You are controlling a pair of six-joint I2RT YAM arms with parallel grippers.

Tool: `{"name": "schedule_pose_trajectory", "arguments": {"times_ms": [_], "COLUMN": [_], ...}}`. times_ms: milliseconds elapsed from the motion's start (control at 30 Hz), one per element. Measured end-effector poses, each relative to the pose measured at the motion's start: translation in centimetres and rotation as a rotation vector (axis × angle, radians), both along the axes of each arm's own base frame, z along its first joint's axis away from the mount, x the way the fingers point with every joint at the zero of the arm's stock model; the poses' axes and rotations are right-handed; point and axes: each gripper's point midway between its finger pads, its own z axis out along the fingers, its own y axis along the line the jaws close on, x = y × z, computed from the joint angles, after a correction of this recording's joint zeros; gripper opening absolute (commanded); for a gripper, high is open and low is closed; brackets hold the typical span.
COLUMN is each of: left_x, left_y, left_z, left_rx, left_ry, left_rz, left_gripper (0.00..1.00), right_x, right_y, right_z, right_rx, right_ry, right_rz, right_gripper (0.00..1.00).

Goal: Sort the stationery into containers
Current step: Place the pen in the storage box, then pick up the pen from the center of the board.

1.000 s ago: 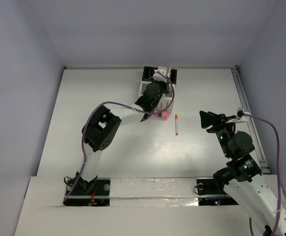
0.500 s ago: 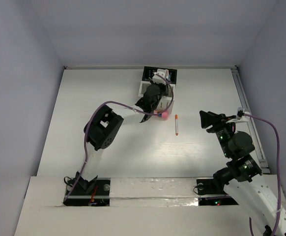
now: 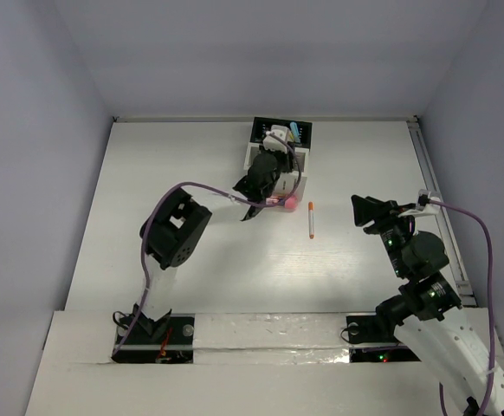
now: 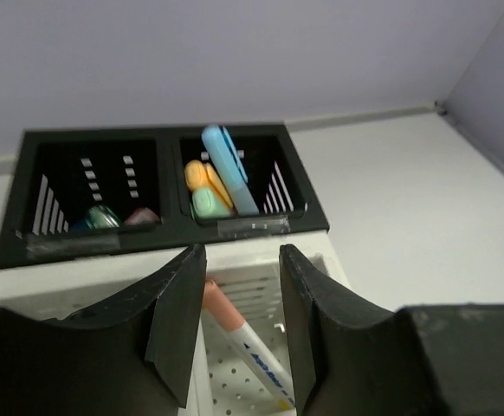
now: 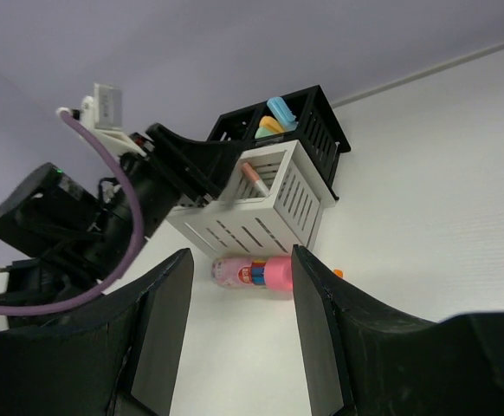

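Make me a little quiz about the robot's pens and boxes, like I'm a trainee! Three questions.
1. True or false: the fat pink cylinder stands inside the white box.
2. Which marker sticks up highest from the black box? A) blue B) red C) purple
3. Fill the gap: the right gripper is ___ and holds nothing.

Key
1. False: it lies on the table beside the white box.
2. A, the blue marker.
3. open
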Motion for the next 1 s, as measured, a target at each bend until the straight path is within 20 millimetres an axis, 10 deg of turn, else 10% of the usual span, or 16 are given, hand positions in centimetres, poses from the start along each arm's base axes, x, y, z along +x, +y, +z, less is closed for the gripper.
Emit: {"name": "schedule_pose_trajectory", "arguments": {"times_ms": [367,600,800,1000], "left_x": [-6.6,-12.2,-14.7,-14.1], "left_y": [-2.0,-7.4,-7.9,-7.7], "left_z": [10.5,0.4,-9.2,-13.0], "left_rx": [-0.145,-0.009,0.153,0.228], "left_ry": [-0.052,0.206,0.385,0.449], "left_rz": [-0.068,-0.159,-0.154,-0.097], "left_gripper": [0.37,0.4,0.4,0.4], "right_x": [0.1,0.1,-0.3,-0.4], "right_y": [0.1,0.1,-0.2,-0.4], "right_z": [-0.2,-0.2,0.4,0.6], "right_rx": [-0.004,-0.003,0.007,0.013], "right_ry": [0.008,0.007,-0.013,-0.023], "right_rz": [0.001,0.001,-0.002,-0.009], "right_gripper": [0.55,0.55,0.55,0.55]}}
